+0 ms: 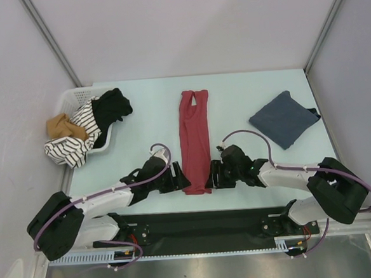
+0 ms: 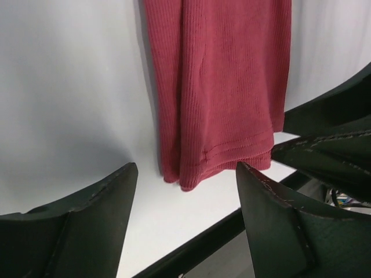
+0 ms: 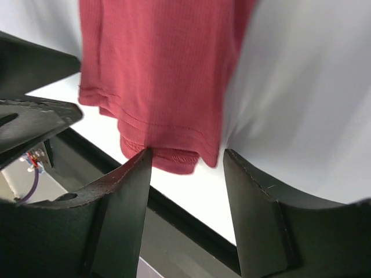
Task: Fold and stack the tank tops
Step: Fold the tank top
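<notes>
At table centre, red tank top (image 1: 194,138) lies lengthwise, hem flanked by left gripper (image 1: 182,178) and right gripper (image 1: 211,175); both jaws apart, empty. Your right wrist view blurs cloth. Blue-grey tank top (image 1: 283,118) folded, far right.

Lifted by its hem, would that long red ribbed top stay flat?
Probably not: the brick-red ribbed cloth tank top lies limp, folded lengthwise, so it would likely sag. Its thin knit looks light; ribbing may resist slipping.
</notes>
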